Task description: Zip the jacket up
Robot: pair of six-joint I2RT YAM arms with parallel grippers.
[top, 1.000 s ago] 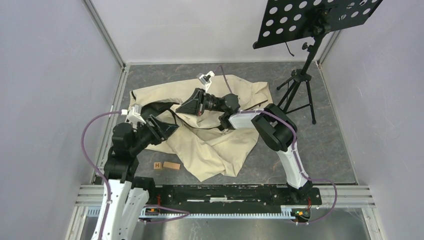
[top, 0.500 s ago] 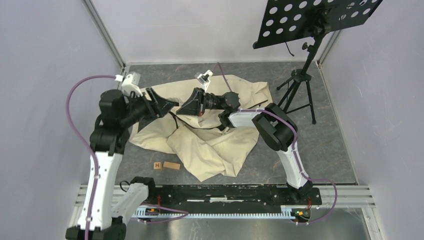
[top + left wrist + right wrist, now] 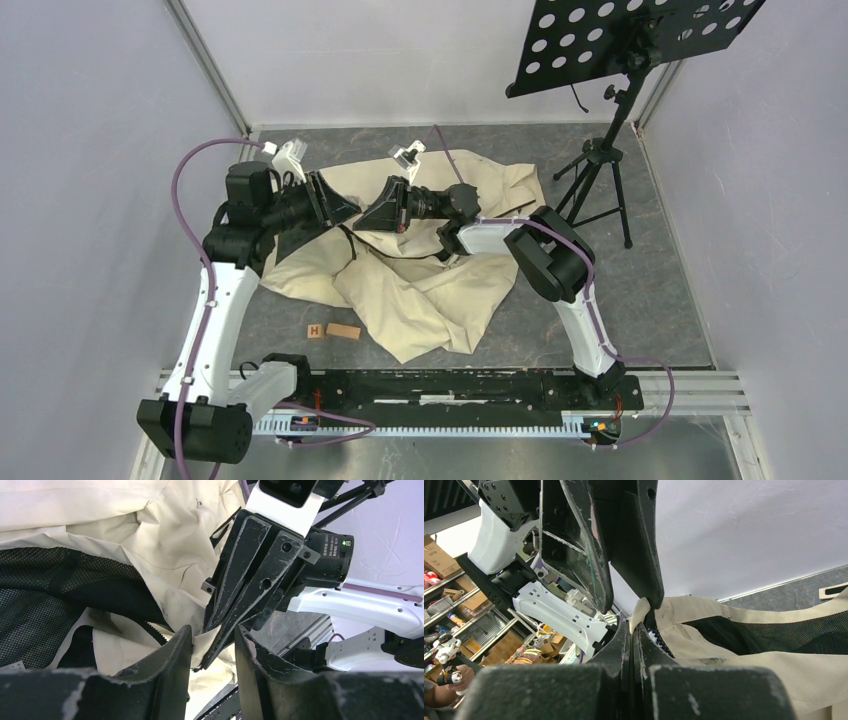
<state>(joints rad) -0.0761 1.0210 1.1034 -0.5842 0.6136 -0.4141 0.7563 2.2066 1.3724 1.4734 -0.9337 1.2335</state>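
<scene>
Hidden at the meeting point: in the top view both claws cover the spot where they meet, so the cloth under them cannot be seen there.
Zipper: only short runs of dark teeth (image 3: 156, 631) show beside the claws. The rest is lost in the folds, and no slider can be made out.
Cut off: the music stand (image 3: 612, 130) loses the top of its perforated tray at the frame's upper edge.
Left claw (image 3: 212, 630): fingers apart, one on each side of the right claw's tips and the cloth fold there. Whether its pads touch the cloth cannot be told.
Right claw (image 3: 632, 625): fingers pressed together, clamped on a small flap at the jacket's edge, right beside the zipper teeth.
In the way: each wrist view is half filled by the other arm's claw, which blocks the cloth behind it.
Around: a small wooden block marked H (image 3: 315, 331) and a plain wooden block (image 3: 343, 331) lie just beside each other near the jacket's front-left hem. The music stand is at the back right, apart from the cloth.
The jacket (image 3: 430, 290): cream, crumpled and heaped across the middle of the grey table (image 3: 660, 280). It lies open, with its dark mesh lining (image 3: 50, 590) showing on the left side under the claws.
</scene>
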